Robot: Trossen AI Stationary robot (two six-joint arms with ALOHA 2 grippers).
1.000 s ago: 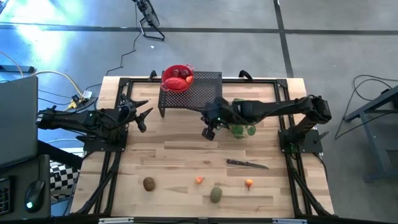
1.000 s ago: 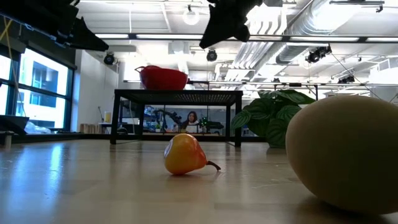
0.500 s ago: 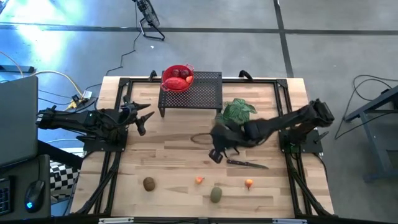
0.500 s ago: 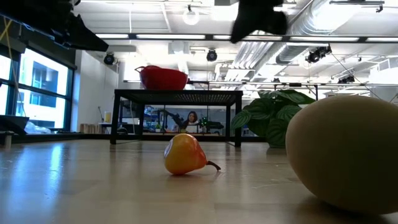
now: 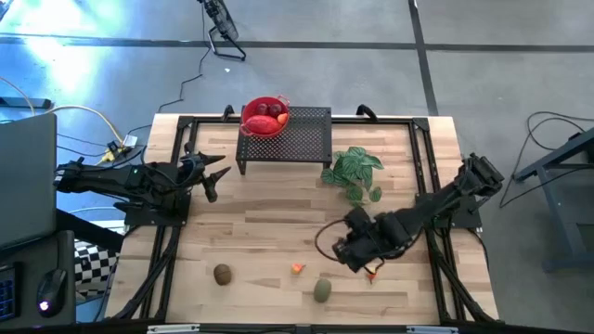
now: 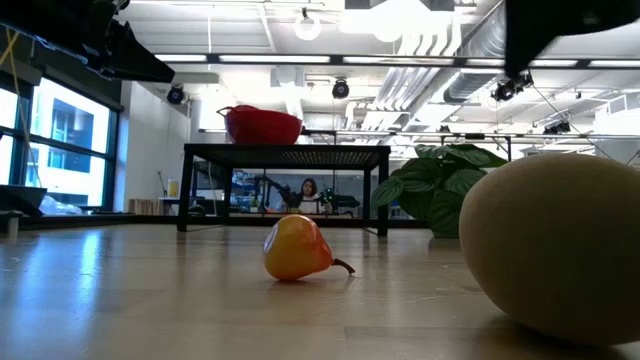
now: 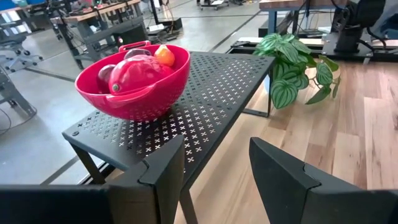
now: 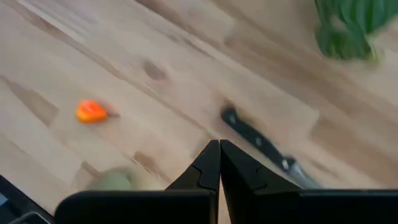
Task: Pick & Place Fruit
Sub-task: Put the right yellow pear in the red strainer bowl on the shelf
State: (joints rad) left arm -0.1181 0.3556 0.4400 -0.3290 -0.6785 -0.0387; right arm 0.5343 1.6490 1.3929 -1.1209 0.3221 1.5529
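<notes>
A red bowl (image 5: 264,118) stands on a black perforated rack (image 5: 297,139) at the far side of the table. It holds red fruit and one small orange piece (image 7: 164,55). On the near part of the table lie a brown fruit (image 5: 222,274), a tiny orange fruit (image 5: 297,269), an olive-green fruit (image 5: 322,291) and another orange fruit (image 5: 372,275). My right gripper (image 5: 351,252) hangs shut above the wood near the knife (image 8: 264,149), holding nothing. My left gripper (image 5: 212,172) stands open at the table's left, facing the rack, with nothing between its fingers.
A green leafy plant (image 5: 356,172) stands to the right of the rack. The black-handled knife lies under my right arm in the high view. Black frame rails run along the table's left and right sides. Bare wood lies between the rack and the near fruit.
My right gripper has swung from beside the plant and rack toward the table's near edge and somewhat to the right, sinking a little and rolling at the wrist, shut throughout. It now covers the knife in the high view. The fruit have not moved.
</notes>
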